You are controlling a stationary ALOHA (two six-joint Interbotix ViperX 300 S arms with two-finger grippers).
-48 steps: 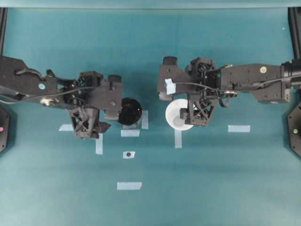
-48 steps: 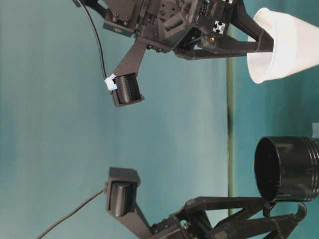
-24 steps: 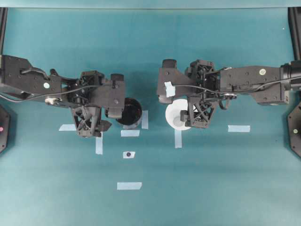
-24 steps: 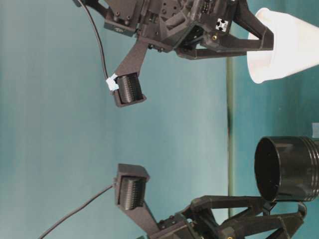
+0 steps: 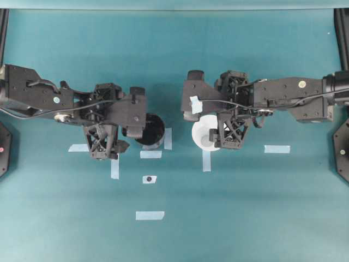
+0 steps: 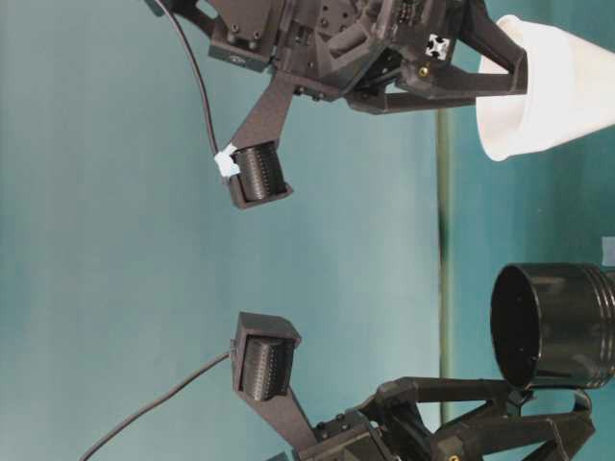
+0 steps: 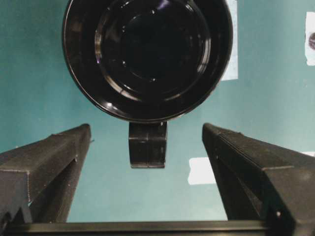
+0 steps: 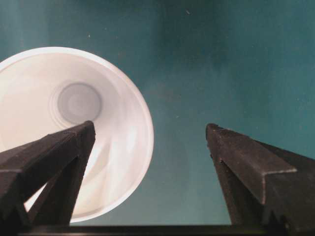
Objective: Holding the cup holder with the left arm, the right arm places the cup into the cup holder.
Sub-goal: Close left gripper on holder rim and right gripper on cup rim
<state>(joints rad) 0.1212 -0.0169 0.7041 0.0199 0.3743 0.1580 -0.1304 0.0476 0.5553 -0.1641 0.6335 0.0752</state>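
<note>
Teal cloth covers the table (image 5: 174,229), seen from overhead with pale tape strips (image 5: 149,215) stuck on it. The left arm (image 5: 65,103) reaches in from the left, its gripper (image 5: 117,146) just beside the black cup holder (image 5: 150,130), which stands on the cloth left of centre. The right arm (image 5: 283,98), with a pale-blue tape piece (image 5: 196,103) near its wrist, hangs over the white cup (image 5: 204,134), which stands upright right of centre, well apart from the holder.

At table level the cup (image 6: 548,86) has one finger of the right gripper (image 6: 509,82) against its rim, and the holder (image 6: 553,325) sits beside the left gripper's prongs (image 6: 519,423).

From the left wrist, the holder (image 7: 147,54) and its short tab (image 7: 147,145) lie ahead of the wide-spread fingers (image 7: 44,157), which grasp nothing.

From the right wrist, the fingers (image 8: 49,157) are spread wide; the left one overlaps the cup (image 8: 78,128), the other is clear of it. Nothing is gripped.
</note>
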